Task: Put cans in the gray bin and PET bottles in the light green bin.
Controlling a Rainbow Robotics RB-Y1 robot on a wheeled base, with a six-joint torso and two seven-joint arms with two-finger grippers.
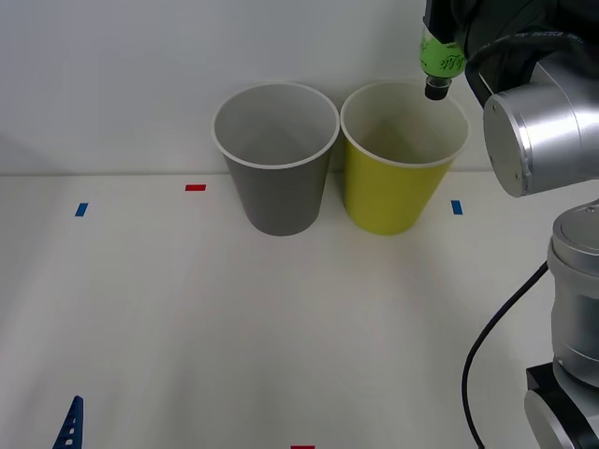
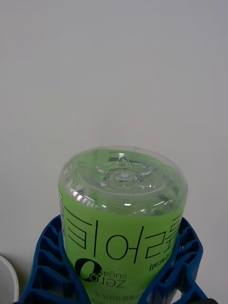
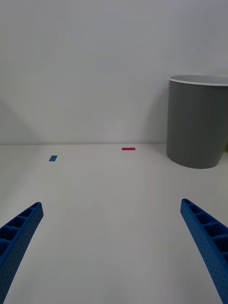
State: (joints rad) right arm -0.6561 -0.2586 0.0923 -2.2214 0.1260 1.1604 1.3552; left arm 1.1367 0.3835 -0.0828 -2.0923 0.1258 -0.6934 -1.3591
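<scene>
My right gripper (image 2: 118, 229) is shut on the PET bottle (image 2: 122, 213), its blue fingers (image 2: 47, 266) clamping the bright green label. In the front view the bottle (image 1: 440, 58) hangs upside down, black cap lowest, just above the far right rim of the light green bin (image 1: 398, 164). The gray bin (image 1: 276, 159) stands beside it on the left, touching or nearly touching; it also appears in the left wrist view (image 3: 197, 121). My left gripper (image 3: 110, 205) is open and parked low at the table's near left corner (image 1: 70, 426). Cans are out of view.
Blue tape marks (image 1: 81, 210) (image 1: 457, 207) and red ones (image 1: 195, 187) (image 1: 302, 447) are stuck on the white table. A white wall rises right behind the bins. A white rim (image 2: 7, 285) shows below the bottle.
</scene>
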